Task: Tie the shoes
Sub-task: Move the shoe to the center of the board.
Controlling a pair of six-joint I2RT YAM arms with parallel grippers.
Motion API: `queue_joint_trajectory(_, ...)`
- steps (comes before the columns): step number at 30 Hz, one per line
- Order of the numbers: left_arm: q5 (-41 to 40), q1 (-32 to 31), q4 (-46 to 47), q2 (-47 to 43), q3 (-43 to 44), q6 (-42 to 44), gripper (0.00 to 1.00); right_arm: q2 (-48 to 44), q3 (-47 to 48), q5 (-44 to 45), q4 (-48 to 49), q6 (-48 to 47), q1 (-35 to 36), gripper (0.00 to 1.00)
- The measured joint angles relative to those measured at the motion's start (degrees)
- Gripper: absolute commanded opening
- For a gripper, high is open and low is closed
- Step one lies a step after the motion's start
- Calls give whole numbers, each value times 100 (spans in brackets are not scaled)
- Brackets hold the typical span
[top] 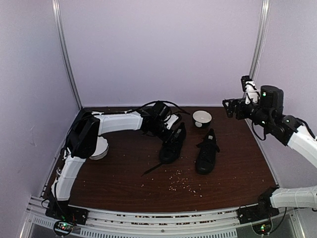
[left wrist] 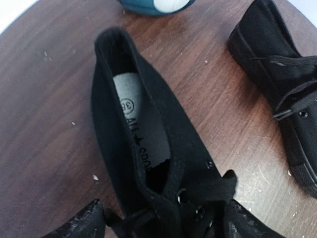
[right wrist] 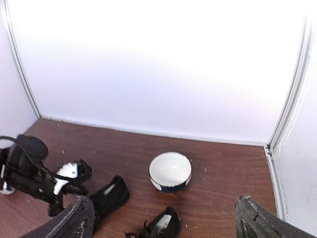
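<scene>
Two black shoes lie in the middle of the table. The left shoe (top: 173, 143) points toward the front, and one long lace (top: 151, 169) trails off it to the near left. The right shoe (top: 207, 152) lies beside it, apart. My left gripper (top: 168, 127) is at the left shoe's laced middle. In the left wrist view its fingers (left wrist: 79, 224) stand open on either side of the laced part of that shoe (left wrist: 141, 134). My right gripper (top: 230, 106) is raised high at the back right, open and empty, far above both shoes (right wrist: 111, 194).
A white bowl with a dark outside (top: 202, 118) stands behind the right shoe. A second white bowl (top: 100, 148) sits at the left, partly under my left arm. Pale crumbs (top: 184, 181) are scattered in front of the shoes. Walls close the back and sides.
</scene>
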Motion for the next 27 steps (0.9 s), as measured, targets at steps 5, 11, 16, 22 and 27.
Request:
queue_joint_trajectory(5, 149, 0, -9, 144, 98, -162, 42, -892, -1436, 17, 1738, 511, -28, 100)
queue_joint_trajectory(11, 481, 0, 188, 133, 17, -431, 0, -308, -1392, -732, 1792, 767, -37, 93)
queue_joint_trajectory(16, 629, 13, 1012, -293, -896, -680, 0, 295, -984, -1665, 1397, 914, 111, 85)
queue_joint_trajectory(22, 267, 15, 1228, -1786, -3023, -1672, 0, 691, -1003, -2153, 520, 927, 1119, 81)
queue_joint_trajectory(27, 20, 15, 1878, -2448, -4105, -2319, 0, 793, -1032, -1963, 280, 920, 1668, 78)
